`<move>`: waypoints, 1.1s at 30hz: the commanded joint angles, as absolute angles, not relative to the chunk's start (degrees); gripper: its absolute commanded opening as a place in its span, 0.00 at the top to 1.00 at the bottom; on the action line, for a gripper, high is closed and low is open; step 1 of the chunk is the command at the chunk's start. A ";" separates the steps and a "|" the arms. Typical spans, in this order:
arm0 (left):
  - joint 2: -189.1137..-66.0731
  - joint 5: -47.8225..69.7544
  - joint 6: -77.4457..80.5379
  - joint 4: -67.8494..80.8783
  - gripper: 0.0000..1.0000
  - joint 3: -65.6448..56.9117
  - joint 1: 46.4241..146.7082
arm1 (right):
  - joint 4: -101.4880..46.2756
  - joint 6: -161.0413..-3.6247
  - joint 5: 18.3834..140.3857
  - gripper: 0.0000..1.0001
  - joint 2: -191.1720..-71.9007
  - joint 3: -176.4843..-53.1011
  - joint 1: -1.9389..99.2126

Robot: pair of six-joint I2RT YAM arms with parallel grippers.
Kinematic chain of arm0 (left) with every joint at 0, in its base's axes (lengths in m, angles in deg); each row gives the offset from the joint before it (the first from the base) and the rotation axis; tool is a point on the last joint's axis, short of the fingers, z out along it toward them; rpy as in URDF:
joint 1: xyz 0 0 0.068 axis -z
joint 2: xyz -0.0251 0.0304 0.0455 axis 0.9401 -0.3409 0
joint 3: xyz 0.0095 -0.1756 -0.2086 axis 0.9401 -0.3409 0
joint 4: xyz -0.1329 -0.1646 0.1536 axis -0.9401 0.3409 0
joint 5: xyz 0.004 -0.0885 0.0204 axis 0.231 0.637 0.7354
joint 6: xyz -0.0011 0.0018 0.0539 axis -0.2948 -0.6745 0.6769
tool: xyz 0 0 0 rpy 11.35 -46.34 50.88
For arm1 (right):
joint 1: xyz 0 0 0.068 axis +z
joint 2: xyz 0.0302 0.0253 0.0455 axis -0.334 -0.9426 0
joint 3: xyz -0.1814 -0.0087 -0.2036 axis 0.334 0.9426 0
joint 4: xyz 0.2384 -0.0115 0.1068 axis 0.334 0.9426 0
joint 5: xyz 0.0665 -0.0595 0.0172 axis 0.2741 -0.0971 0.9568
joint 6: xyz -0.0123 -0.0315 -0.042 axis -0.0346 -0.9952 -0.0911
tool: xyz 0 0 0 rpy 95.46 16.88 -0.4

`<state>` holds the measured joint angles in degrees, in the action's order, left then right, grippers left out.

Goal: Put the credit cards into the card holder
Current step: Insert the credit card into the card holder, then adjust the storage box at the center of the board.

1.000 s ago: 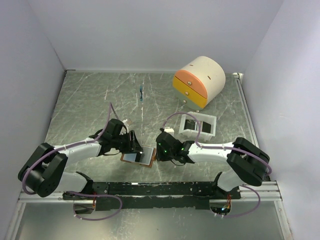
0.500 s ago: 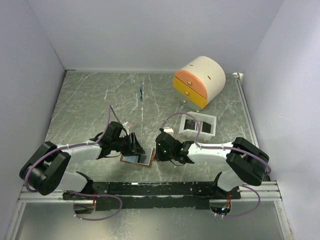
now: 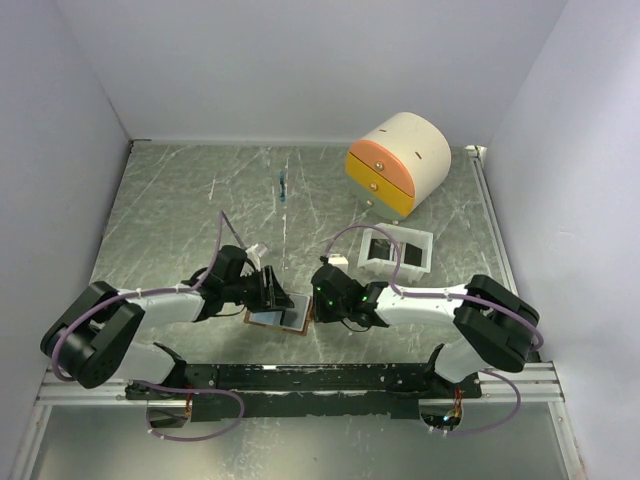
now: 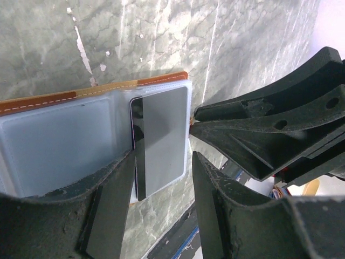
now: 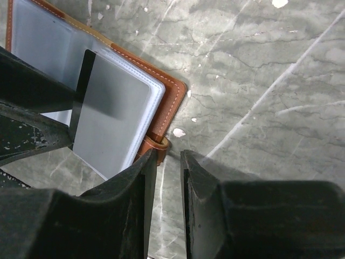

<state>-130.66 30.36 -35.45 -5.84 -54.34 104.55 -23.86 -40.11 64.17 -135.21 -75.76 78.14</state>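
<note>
Your card holder (image 4: 59, 135) lies open and flat on the table (image 5: 259, 81), in front of the arm bases and just left of centre in the top view. 1 black card (image 4: 164, 137) is partway into the clear sleeve (image 4: 182, 90) on the half nearer the right arm. Its inner long edge pokes out of the sleeve mouth.

Left gripper (image 4: 163, 162): the jaws are at a middling gap, about the card's width, with the fingertips at that free edge. Whether they touch the card's edge or merely sit beside it, you cannot tell from these views.

Right gripper (image 5: 168, 156): narrow, with a slit of bare table between the jaws, holding nothing. Its tips sit just beside the snap tab (image 5: 155, 144) at the holder's outer edge, seemingly to brace it. Contact is unclear.

The coming move turns on this: in the left wrist view the card's long axis runs 12 to 6 o'clock, with your left gripper at 6 and the sleeve's depth toward 3. I judge the push goes straight toward 3, across the card's length, by the left arm, which is nearer the free edge. The right gripper sits at 3 o'clock of the card, on that line. If you skew the push, the card may jam at the sleeve seam or slide the holder.
</note>
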 commanded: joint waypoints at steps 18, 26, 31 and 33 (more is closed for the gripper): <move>-112.81 22.29 -30.30 10.28 0.41 -48.81 105.39 | -4.88 -39.92 45.99 0.67 -125.54 -85.44 77.07; -104.81 16.46 -23.04 28.37 0.39 -37.57 105.44 | 1.11 -46.32 39.79 0.61 -132.71 -95.84 70.99; -101.88 14.46 -17.31 38.79 0.38 -30.56 105.45 | 1.38 -51.04 39.17 0.56 -137.07 -100.21 65.00; -100.90 14.06 -15.37 42.21 0.38 -28.72 105.43 | 1.16 -52.70 39.14 0.55 -139.03 -101.55 63.16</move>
